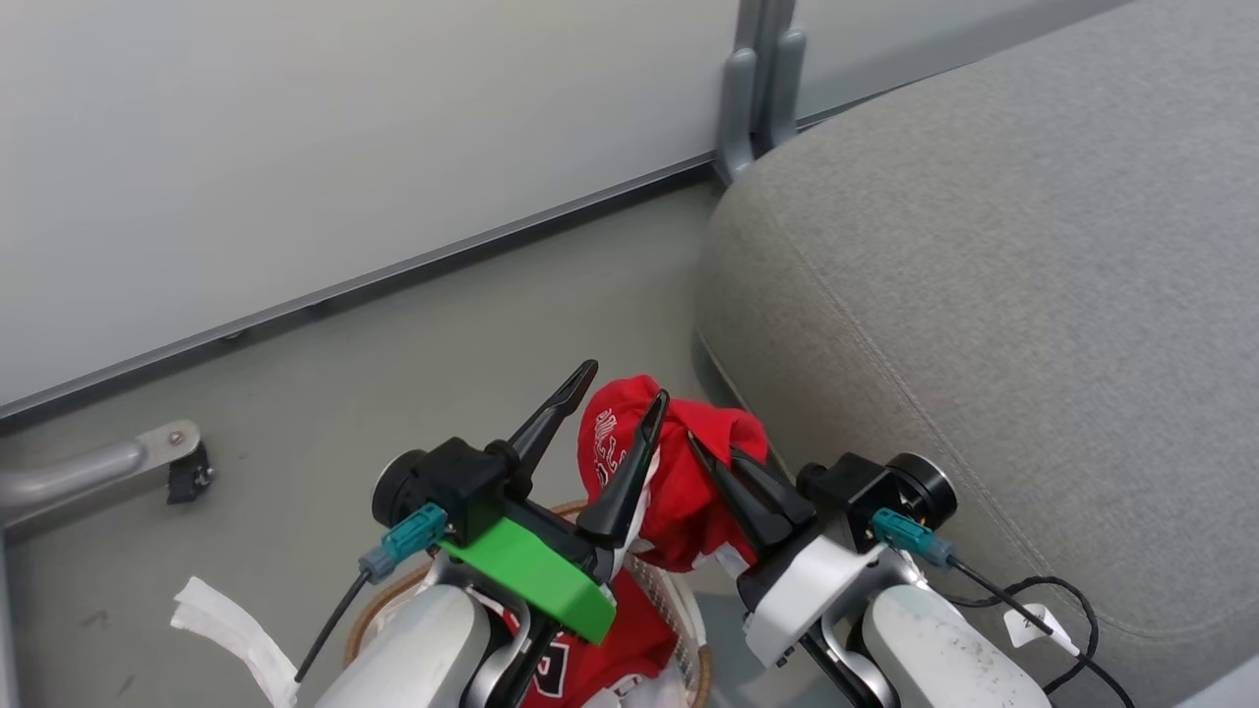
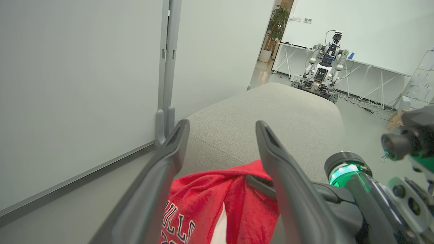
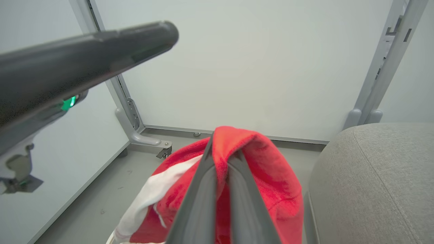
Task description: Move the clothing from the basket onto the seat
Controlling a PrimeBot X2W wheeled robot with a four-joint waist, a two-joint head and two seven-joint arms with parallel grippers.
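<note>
Clothing: one red garment is hanging above the basket, just beside the seat; the other garment is lying in the basket. As I judge it, a single pinch is carrying the whole weight, so the cloth could be slipping free, or snagging on the basket, during a swing toward the seat. Right hand is pinching the garment's top fold, fingers pressed together; left hand is standing spread, fingers flanking the cloth; whether they are touching it I cannot quite tell.

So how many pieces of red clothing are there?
2: the lifted garment, pinched in the right hand above the basket; the second garment lying in the basket. Others may be hidden underneath.
</note>
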